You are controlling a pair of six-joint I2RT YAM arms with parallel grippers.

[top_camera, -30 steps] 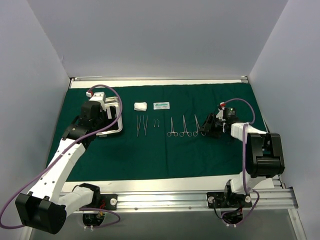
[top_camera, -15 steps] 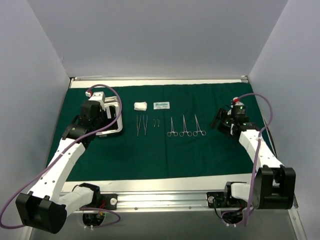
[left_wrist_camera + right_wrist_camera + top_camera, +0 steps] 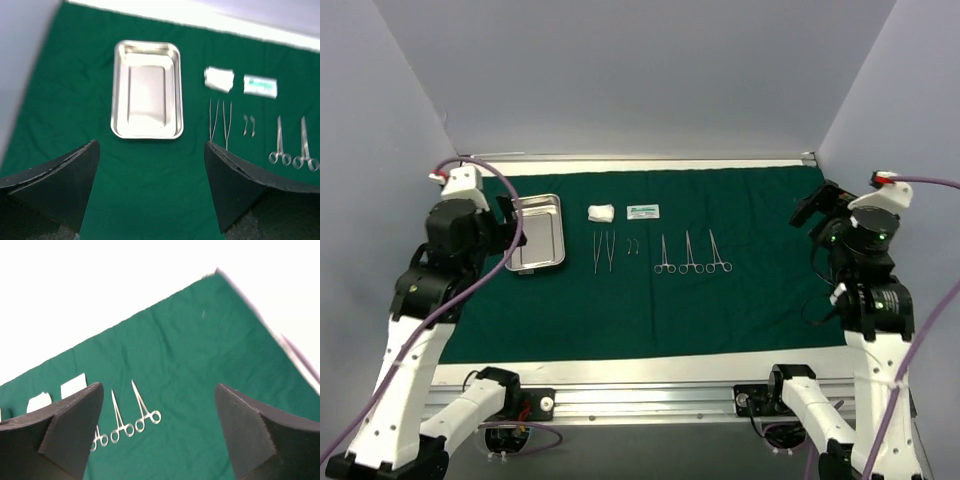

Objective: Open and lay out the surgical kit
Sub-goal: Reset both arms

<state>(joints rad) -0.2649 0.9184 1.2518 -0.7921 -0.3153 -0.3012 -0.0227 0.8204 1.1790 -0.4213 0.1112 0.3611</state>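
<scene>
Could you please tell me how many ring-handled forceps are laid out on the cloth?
3, in a row on the cloth, right of centre: left forceps, middle forceps, right forceps. None looks hidden.

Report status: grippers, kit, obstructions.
Both open, empty: left gripper by tray, right gripper at green cloth right edge. Kit laid out: gauze, packet, tweezers, forceps. Nothing obstructing.

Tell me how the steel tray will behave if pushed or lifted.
The steel tray looks rigid, so should lift without flexing. Its shiny low rim may slip. Flat on the green cloth, it would probably slide, not tip.
</scene>
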